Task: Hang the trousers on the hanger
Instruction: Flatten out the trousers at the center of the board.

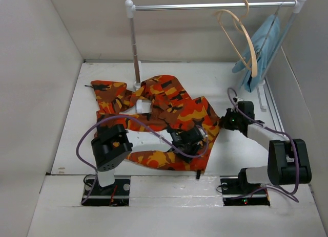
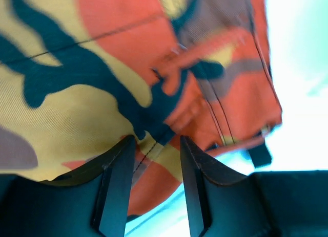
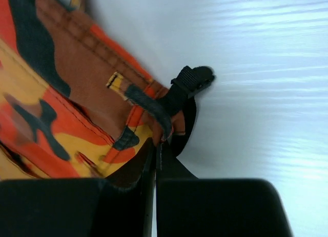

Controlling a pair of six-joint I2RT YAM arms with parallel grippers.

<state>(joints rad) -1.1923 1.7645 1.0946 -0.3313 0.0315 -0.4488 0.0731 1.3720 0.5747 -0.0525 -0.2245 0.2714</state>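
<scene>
The camouflage trousers (image 1: 164, 119) lie crumpled flat across the middle of the table. The tan wooden hanger (image 1: 242, 35) hangs empty by its hook on the rail at the back right. My left gripper (image 1: 190, 138) is low over the trousers' near right part. In the left wrist view it (image 2: 156, 145) is open, with cloth (image 2: 102, 78) showing between the fingers. My right gripper (image 1: 224, 120) is at the trousers' right edge. In the right wrist view it (image 3: 155, 147) is shut on the cloth's edge (image 3: 77, 93), next to a black drawstring (image 3: 187, 83).
A clothes rail (image 1: 205, 6) on white posts (image 1: 136, 47) spans the back. A light-blue cloth (image 1: 260, 50) on a thin dark hanger hangs at its right end, just behind the wooden hanger. White walls close in the table on the left, back and right.
</scene>
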